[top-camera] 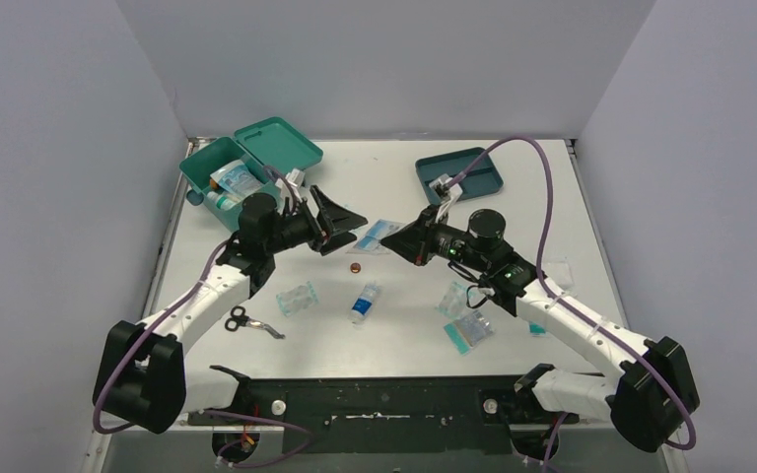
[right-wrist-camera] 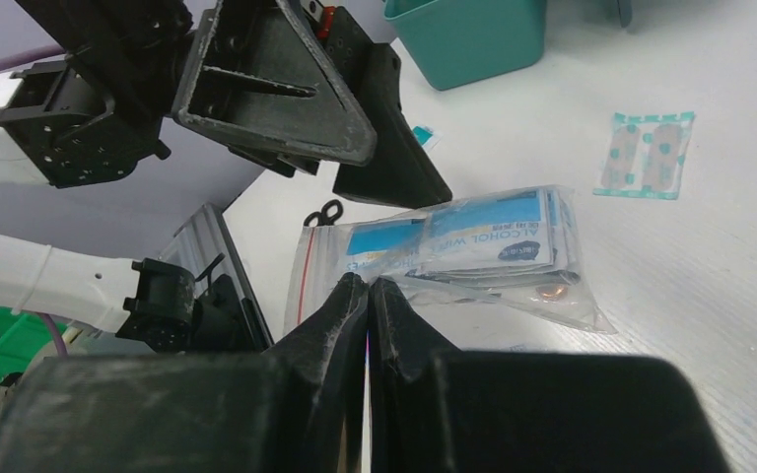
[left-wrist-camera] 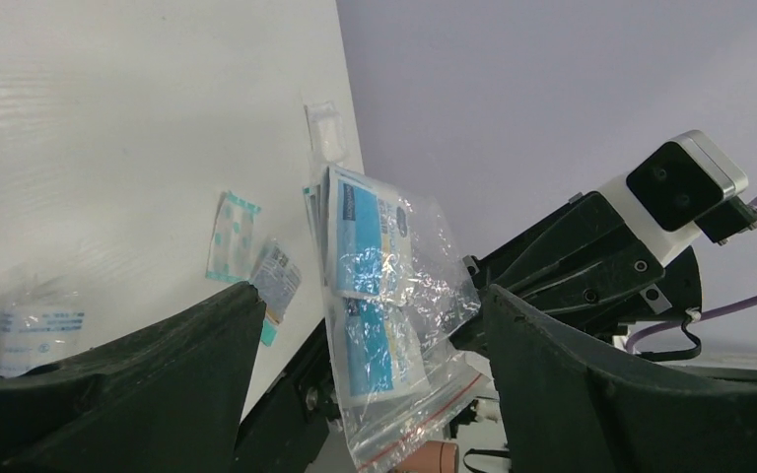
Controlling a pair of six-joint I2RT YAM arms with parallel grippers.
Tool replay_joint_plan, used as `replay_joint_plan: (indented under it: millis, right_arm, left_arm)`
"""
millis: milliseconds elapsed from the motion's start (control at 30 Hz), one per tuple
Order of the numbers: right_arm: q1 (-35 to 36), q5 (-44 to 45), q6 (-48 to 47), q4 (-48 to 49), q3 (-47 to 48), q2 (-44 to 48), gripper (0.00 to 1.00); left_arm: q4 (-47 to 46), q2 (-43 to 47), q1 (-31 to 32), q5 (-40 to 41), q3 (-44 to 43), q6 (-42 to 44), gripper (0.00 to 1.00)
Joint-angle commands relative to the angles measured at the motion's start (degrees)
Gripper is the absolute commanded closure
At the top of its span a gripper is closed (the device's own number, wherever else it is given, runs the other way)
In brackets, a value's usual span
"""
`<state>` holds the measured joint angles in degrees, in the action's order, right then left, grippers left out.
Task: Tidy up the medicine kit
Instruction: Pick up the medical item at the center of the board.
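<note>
Pinches a clear zip bag (right-wrist-camera: pixel 473 251) of alcohol wipes in the right gripper (right-wrist-camera: pixel 368 286), fingers pressed tight together on the bag's edge, with the rest of the bag straight ahead of the fingertips. Spreads the left gripper (left-wrist-camera: pixel 373 296) wide and released, one finger on either side of that same bag; cannot tell whether either pad touches the plastic. Points the two grippers tip to tip, close together above the middle of the table (top-camera: pixel 404 335).

Behind the left gripper, back past its wrist toward the table's far left corner: the medicine kit (top-camera: pixel 219 168), lid (top-camera: pixel 278 143) swung open beside it, packets showing inside. From the right gripper, well ahead and beyond the left gripper's fingers.

Just behind the right gripper's wrist: a dark divided tray (top-camera: pixel 460 174). Ahead and to the right of the right gripper, flat on the table: a plaster strip (right-wrist-camera: pixel 646 155). On the arm-base side of both grippers: a small bottle (top-camera: pixel 363 303), and further left, beside the left forearm, scissors (top-camera: pixel 251 321).
</note>
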<state>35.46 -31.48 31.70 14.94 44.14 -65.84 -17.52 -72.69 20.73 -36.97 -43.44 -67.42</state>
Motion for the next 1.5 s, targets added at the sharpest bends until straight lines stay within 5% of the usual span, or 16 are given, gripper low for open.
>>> replay_joint_plan:
  millis: [0,300,633,867,1267,1467]
  right_arm:
    - [1.67,1.23,-1.05,5.38,3.71,1.77,1.0]
    - [3.96,3.6,-0.99,5.19,3.03,2.16,1.0]
    - [4.0,7.0,-0.18,2.98,-0.66,4.24,1.0]
    - [4.0,8.92,0.91,2.98,-2.58,4.81,1.0]
    - [4.02,15.63,2.93,-2.95,-3.59,10.16,0.63]
    - [4.01,17.45,4.93,-5.33,-5.55,14.16,0.23]
  left_arm:
    - [-7.09,-0.91,1.94,-1.82,0.24,-3.51,0.21]
    - [-11.68,0.29,3.0,-1.43,2.4,-7.48,0.31]
    - [-9.61,3.27,3.0,1.33,1.46,-5.92,0.76]
    - [-7.35,4.25,3.0,2.57,0.82,-3.19,0.93]
    - [2.99,4.15,3.0,7.8,-4.82,9.07,1.0]
    - [10.4,3.63,3.0,13.12,-8.81,16.95,1.0]
